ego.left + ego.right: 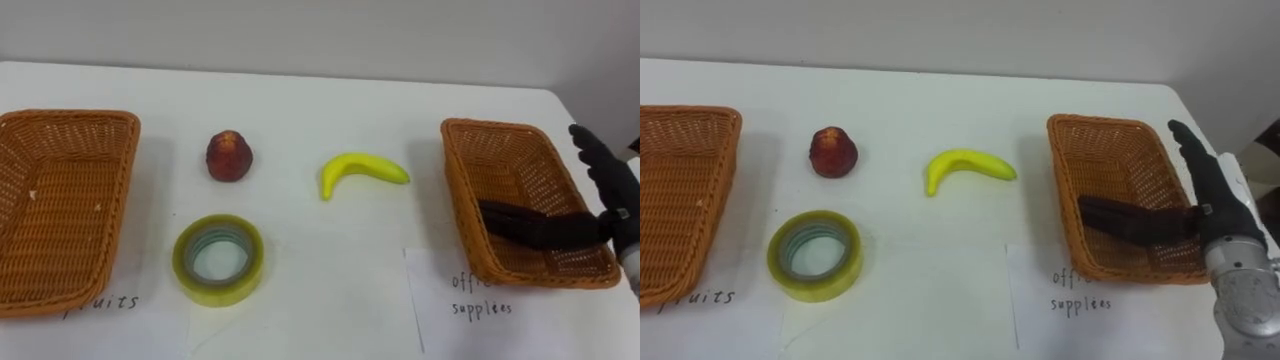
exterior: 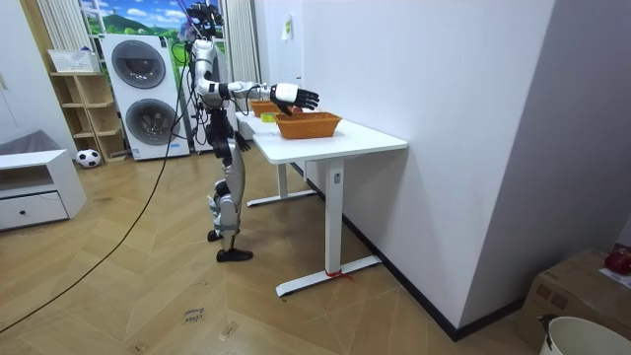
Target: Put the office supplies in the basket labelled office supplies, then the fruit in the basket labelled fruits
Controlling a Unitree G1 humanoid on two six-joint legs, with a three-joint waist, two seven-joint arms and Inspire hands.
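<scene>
Evidently the right hand (image 1: 607,178) hovers over the right basket (image 1: 462,190), fingers straight and holding nothing, with the dark thumb stretched out beside them. The tape roll (image 1: 219,260) sits well to their left, farther off than the banana (image 1: 360,172).

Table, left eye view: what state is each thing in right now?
Left woven wicker basket: upright, empty.
Right woven wicker basket: upright, empty.
Red round fruit: standing on the white table, unsorted.
Yellow banana: lying on the table, unsorted.
Yellow-green tape roll: lying flat, hole up, unsorted.
Right hand: fingers straight, open, over the right basket.
</scene>
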